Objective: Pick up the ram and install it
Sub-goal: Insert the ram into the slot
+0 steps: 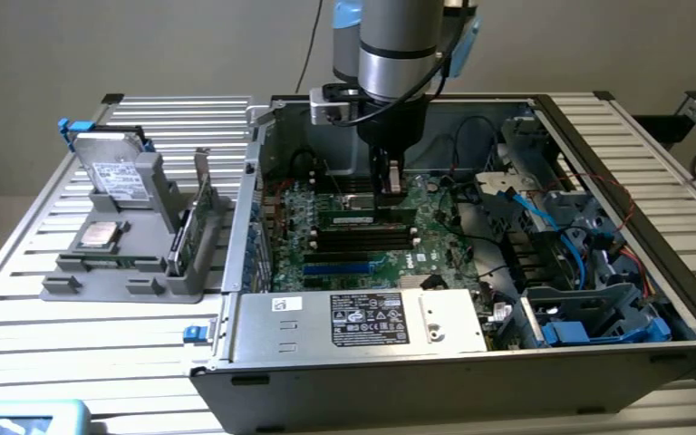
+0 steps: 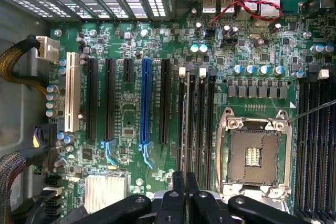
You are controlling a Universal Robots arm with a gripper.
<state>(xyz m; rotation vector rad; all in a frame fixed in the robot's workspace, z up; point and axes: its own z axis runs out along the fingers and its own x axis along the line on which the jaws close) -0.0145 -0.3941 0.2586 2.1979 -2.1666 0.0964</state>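
Arm (image 1: 399,45) upright, fingers (image 2: 178,190) closed over memory slots (image 2: 202,124)

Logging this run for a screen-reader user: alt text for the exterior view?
A robot arm reaches down into an open computer case on a slatted metal table, its fingers shut just above the black memory slots, holding the green ram. On the exterior view's left, a grey holder carries a hard drive.

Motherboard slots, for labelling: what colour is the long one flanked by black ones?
The slot is blue, clearest in the wrist view.
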